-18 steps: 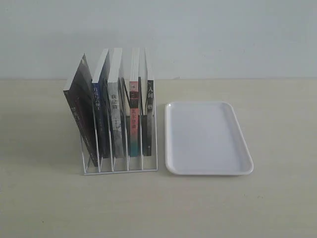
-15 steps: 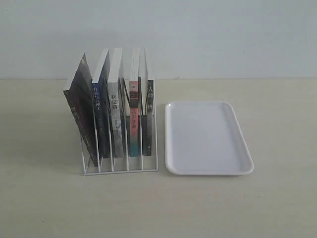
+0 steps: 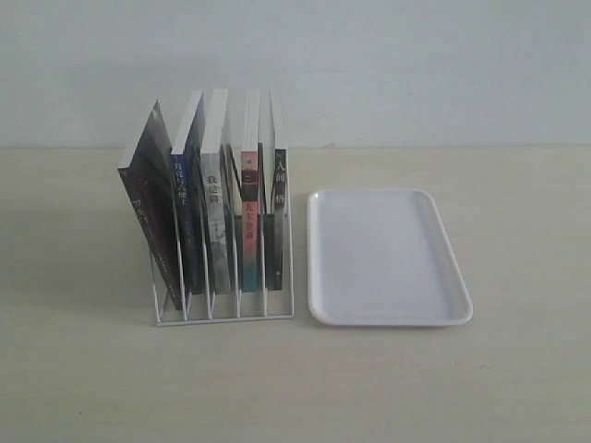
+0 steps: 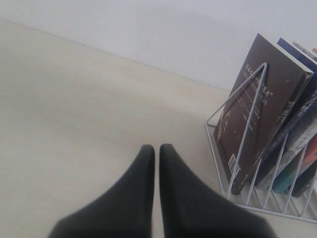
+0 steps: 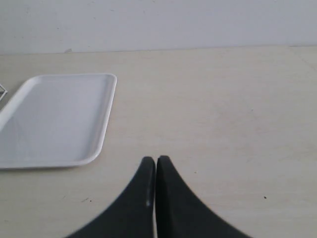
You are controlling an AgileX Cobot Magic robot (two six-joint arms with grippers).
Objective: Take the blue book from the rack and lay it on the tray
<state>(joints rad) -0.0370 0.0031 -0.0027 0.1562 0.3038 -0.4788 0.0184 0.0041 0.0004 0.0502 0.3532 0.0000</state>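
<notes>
The blue book [image 3: 186, 217] stands in the second slot from the left of the white wire rack [image 3: 226, 315], its dark blue spine with white lettering facing me. The white tray [image 3: 383, 254] lies flat just right of the rack, with nothing on it. Neither gripper shows in the exterior view. In the left wrist view my left gripper [image 4: 157, 147] is shut on nothing above the bare table, apart from the rack [image 4: 246, 121], where the blue book [image 4: 293, 110] peeks out behind a dark book. My right gripper [image 5: 156, 158] is shut and holds nothing, off the tray's [image 5: 54, 119] corner.
Other books share the rack: a dark brown one [image 3: 148, 212] leaning at the left end, a grey-spined one [image 3: 215, 221], a red-and-teal one [image 3: 249, 221] and a black-spined one [image 3: 278, 208]. A pale wall runs behind the beige table [image 3: 462, 388].
</notes>
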